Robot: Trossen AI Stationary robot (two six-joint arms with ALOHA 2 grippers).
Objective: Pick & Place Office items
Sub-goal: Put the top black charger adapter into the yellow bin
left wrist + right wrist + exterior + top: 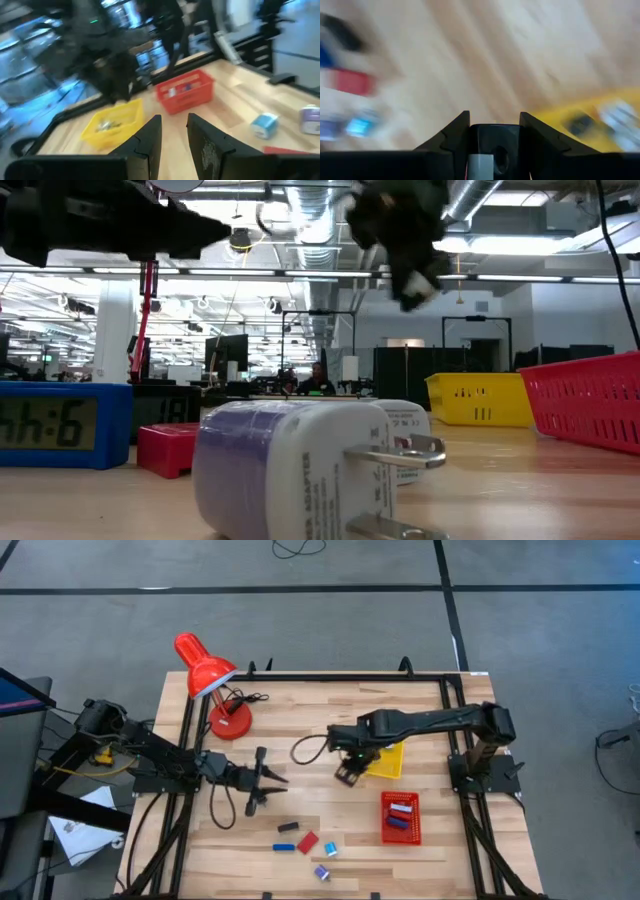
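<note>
My right gripper point(347, 773) hangs above the table just beside the yellow tray point(392, 766), and in its wrist view the fingers point(454, 134) clamp a small dark piece with a white end point(487, 154). My left gripper point(266, 781) hovers over the table's left-middle with its fingers point(150, 137) set narrow and nothing between them. The remaining office items point(306, 842) lie loose near the front edge, others sit in the red mesh basket point(400, 833), and the red desk lamp point(212, 680) stands at the back left.

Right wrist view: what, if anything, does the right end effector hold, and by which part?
Cannot be told: a small pale piece shows inside the right end effector, but no grip on it is clear.
</note>
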